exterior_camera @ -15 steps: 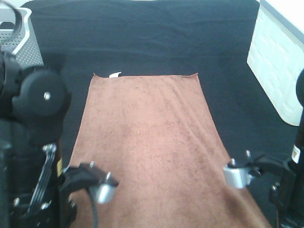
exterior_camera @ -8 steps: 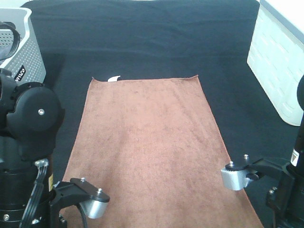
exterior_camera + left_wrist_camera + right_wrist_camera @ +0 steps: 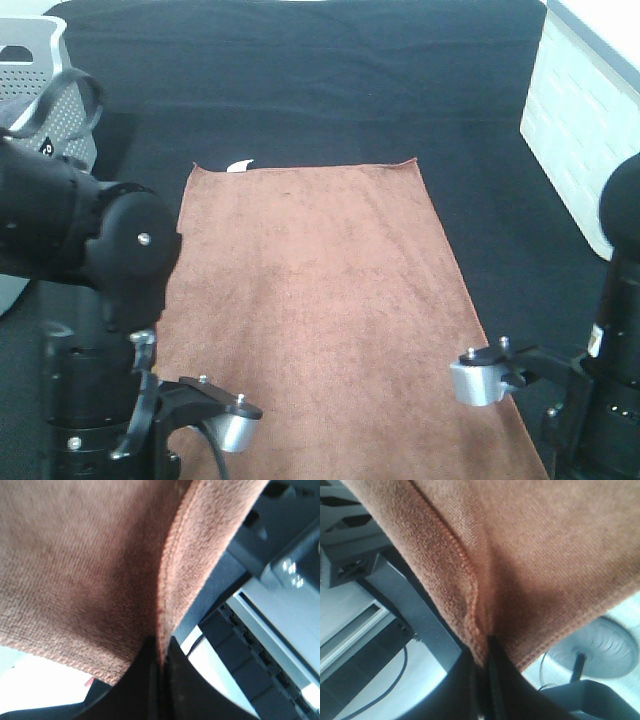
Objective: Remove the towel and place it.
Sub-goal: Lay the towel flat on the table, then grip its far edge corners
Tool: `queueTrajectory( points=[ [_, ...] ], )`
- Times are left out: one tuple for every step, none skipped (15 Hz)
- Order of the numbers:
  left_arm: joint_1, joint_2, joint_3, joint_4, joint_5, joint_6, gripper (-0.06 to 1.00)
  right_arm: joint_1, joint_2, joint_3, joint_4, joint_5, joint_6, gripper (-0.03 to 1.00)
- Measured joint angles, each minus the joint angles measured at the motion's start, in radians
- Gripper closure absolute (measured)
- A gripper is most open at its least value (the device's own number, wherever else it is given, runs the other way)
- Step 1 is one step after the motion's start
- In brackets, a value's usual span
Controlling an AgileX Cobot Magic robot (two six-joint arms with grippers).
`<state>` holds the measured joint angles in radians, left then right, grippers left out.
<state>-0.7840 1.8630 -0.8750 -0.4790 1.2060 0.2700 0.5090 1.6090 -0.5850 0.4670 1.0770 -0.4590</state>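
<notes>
Spread flat and lengthwise on the black table cloth: the towel, brown terry. Far short edge straight across the cloth, with a small white tag poking out near the far-left corner. Near end toward the 2 arms, cut off by the bottom of the high view.

At the left gripper: jaws pressed together on the towel's hemmed edge, cloth pinched into a fold between the 2 dark fingers, stitched hem running straight out from the pinch. Holds nothing else.

At the right gripper: likewise closed tight, dark fingertips clamped on the stitched hem of the towel, fabric spreading away from the pinch on both sides.

From the high camera, neither pair of fingers in sight; only the 2 silver wrist cameras: left wrist camera over the near-left border of the towel, right wrist camera at its near-right border.

Well apart from the towel: a grey perforated basket at the far left, partly behind the left arm, and a white bin at the far right.
</notes>
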Motion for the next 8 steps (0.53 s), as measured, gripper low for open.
queueTrajectory(
  points=[
    [0.000, 0.019, -0.010, -0.001, 0.000, -0.001, 0.94, 0.000, 0.025, 0.000, 0.011, -0.008, 0.000, 0.96],
    [0.000, 0.042, -0.021, -0.002, 0.000, -0.001, 0.94, 0.000, 0.046, 0.000, 0.022, -0.023, 0.000, 0.96],
    [0.000, 0.064, -0.033, -0.011, -0.002, -0.002, 0.94, 0.000, 0.052, 0.000, 0.026, -0.029, 0.000, 0.96],
    [0.000, 0.074, -0.035, -0.021, -0.002, -0.002, 0.94, 0.000, 0.053, 0.000, 0.034, -0.031, 0.000, 0.96],
    [0.000, 0.080, -0.035, -0.027, -0.002, -0.002, 0.94, 0.000, 0.053, 0.000, 0.052, -0.031, 0.000, 0.96],
    [0.000, 0.081, -0.035, -0.033, -0.002, -0.002, 0.94, 0.000, 0.053, 0.000, 0.071, -0.031, 0.000, 0.95],
    [0.000, 0.081, -0.035, -0.037, -0.001, -0.002, 0.94, 0.000, 0.053, 0.000, 0.088, -0.030, 0.000, 0.93],
    [0.000, 0.081, -0.035, -0.042, -0.001, -0.004, 0.91, 0.000, 0.053, 0.000, 0.107, -0.030, 0.000, 0.88]
  ],
)
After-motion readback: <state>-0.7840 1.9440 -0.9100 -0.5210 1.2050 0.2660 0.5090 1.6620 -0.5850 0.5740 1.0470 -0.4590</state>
